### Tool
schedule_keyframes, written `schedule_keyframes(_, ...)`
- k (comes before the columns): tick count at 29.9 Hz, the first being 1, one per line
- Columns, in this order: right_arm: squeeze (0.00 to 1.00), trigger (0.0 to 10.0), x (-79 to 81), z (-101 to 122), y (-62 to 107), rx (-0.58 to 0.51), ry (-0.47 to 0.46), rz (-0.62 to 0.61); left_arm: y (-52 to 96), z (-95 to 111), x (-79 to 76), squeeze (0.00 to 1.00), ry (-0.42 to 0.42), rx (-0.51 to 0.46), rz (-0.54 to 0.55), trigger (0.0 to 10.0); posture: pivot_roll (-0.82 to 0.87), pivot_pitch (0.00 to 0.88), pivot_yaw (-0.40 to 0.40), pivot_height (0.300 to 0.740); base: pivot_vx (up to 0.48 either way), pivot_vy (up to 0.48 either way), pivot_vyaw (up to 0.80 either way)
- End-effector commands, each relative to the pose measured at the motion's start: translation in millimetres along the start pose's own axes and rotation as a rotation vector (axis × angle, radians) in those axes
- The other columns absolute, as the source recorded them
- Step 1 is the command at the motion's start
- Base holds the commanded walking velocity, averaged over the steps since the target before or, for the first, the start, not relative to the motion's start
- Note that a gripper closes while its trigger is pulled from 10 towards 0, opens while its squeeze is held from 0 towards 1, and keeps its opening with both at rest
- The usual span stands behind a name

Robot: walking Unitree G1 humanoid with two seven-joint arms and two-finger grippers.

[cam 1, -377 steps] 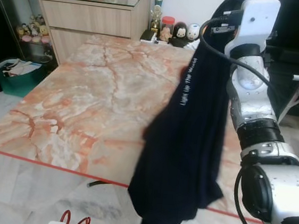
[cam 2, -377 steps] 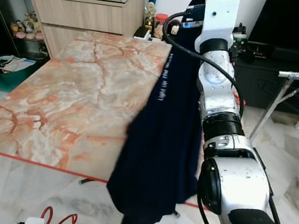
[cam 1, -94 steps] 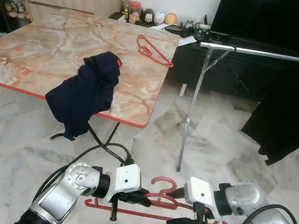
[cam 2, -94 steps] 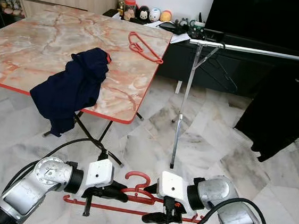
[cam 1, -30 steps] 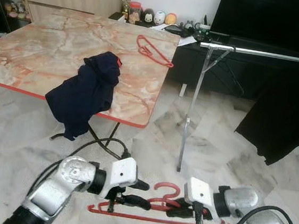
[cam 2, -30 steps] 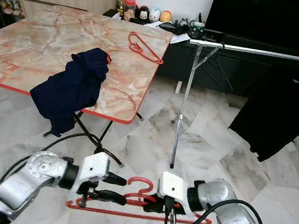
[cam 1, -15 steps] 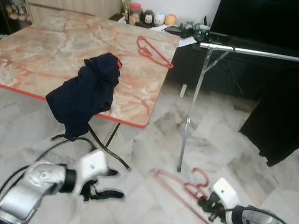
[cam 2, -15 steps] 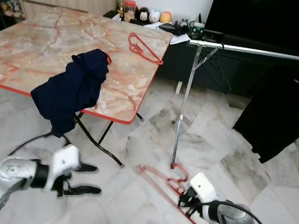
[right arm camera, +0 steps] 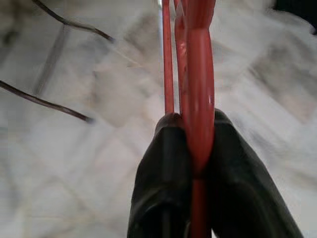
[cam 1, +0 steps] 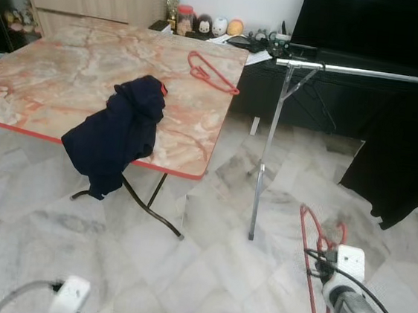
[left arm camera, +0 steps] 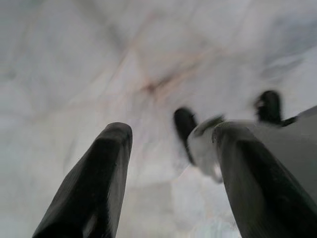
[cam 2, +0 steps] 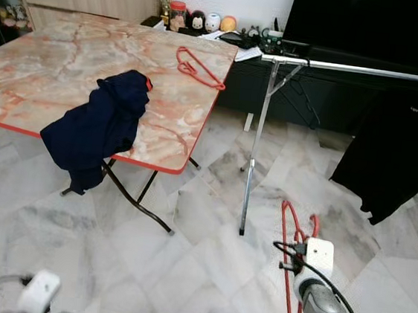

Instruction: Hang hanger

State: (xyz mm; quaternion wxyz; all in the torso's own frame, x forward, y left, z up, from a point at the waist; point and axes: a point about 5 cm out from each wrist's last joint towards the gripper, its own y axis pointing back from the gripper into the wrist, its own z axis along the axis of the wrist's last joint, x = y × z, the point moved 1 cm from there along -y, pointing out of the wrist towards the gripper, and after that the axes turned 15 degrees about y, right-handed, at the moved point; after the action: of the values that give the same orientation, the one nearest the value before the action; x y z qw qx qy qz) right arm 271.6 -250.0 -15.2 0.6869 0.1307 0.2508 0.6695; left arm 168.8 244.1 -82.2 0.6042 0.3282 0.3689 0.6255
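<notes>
Low on the robot's right side, the right gripper point(right arm camera: 190, 148) has its two black fingers pressed tight against a red plastic hanger point(cam 1: 312, 246), which passes straight up between them. From the head camera the hanger stands nearly edge-on above the white wrist block of the right arm point(cam 1: 347, 264), with its hook on the right, over the grey marble floor point(cam 1: 204, 275). Just beyond it rises the thin leg of a metal clothes rack point(cam 1: 270, 140), whose horizontal bar point(cam 1: 367, 71) runs off to the right. A black T-shirt point(cam 1: 406, 162) hangs from that bar at the far right (small white lettering shows near its shoulder).

The left gripper point(left arm camera: 171, 148) hangs low on the robot's left with its fingers spread well apart and nothing between them, pointed at blurred pale floor; its white wrist point(cam 1: 68, 296) peeks in at the bottom of the head view.

Beyond the left gripper stands a folding table with an orange marble-pattern top point(cam 1: 68, 74). A dark navy garment point(cam 1: 118, 132) lies bunched on it and droops over the near edge. A second red hanger point(cam 1: 212, 71) lies flat at the table's far corner.
</notes>
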Motion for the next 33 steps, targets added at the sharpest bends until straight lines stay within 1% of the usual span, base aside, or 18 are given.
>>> schedule_keyframes(1,0.00,10.0,2.9,9.2,0.1,-0.081,-0.016,0.002,-1.1,-9.1,4.0,0.00,0.074,0.008,0.073,10.0,0.00,0.000,-0.033,0.740,0.000,0.000,0.00)
schedule_keyframes(3,0.00,10.0,4.3,10.0,0.3,-0.092,-0.024,-0.009,-2.0,-14.0,1.9,0.00,0.091,0.017,0.086,10.0,-0.01,0.000,-0.032,0.740,0.000,0.000,0.00)
schedule_keyframes(5,0.00,10.0,5.6,10.4,0.5,-0.097,-0.022,-0.020,-2.9,-19.3,-0.2,0.00,0.069,0.039,0.097,10.0,-0.01,0.000,-0.030,0.740,0.000,0.000,0.00)
schedule_keyframes(7,0.00,10.0,7.7,12.6,0.4,-0.117,-0.037,-0.028,-3.8,-22.8,-2.4,0.00,0.079,0.046,0.108,10.0,-0.02,0.000,-0.028,0.740,0.000,0.000,0.00)
schedule_keyframes(10,0.00,10.0,11.8,18.2,0.0,-0.149,-0.013,-0.027,-5.4,-23.7,-6.5,0.00,0.059,0.044,0.115,10.0,-0.03,0.000,-0.025,0.740,0.000,-0.089,0.00)
schedule_keyframes(12,0.00,10.0,15.4,25.2,-0.3,-0.189,-0.039,-0.018,-6.4,-23.0,-9.5,0.00,0.057,0.040,0.107,10.0,-0.03,0.000,-0.025,0.740,0.000,-0.338,0.00)
schedule_keyframes(13,0.00,10.0,20.1,25.7,-0.3,-0.198,-0.040,0.007,-7.0,-22.8,-11.0,0.00,0.053,0.041,0.107,10.0,-0.03,0.000,-0.027,0.740,0.000,-0.368,0.00)
schedule_keyframes(16,0.00,10.0,24.8,23.3,1.1,-0.202,-0.010,0.023,-7.3,-23.8,-12.3,0.00,0.052,0.043,0.105,10.0,-0.02,0.000,-0.036,0.740,0.000,-0.368,0.00)
schedule_keyframes(24,0.00,10.0,27.3,26.4,2.7,-0.230,-0.033,0.011,-5.9,-30.7,-10.7,0.00,0.044,0.061,0.107,10.0,-0.03,0.000,-0.026,0.740,0.000,-0.399,0.00)
schedule_keyframes(27,0.00,10.0,25.0,29.4,2.7,-0.242,-0.042,-0.003,-5.7,-32.4,-10.9,0.00,0.049,0.065,0.105,10.0,-0.03,0.000,-0.025,0.740,0.000,-0.453,0.00)
schedule_keyframes(33,0.00,10.0,23.8,35.4,1.7,-0.255,-0.051,-0.018,-6.1,-34.9,-15.3,0.00,0.032,0.072,0.080,10.0,-0.03,0.000,-0.022,0.740,0.000,-0.453,0.00)
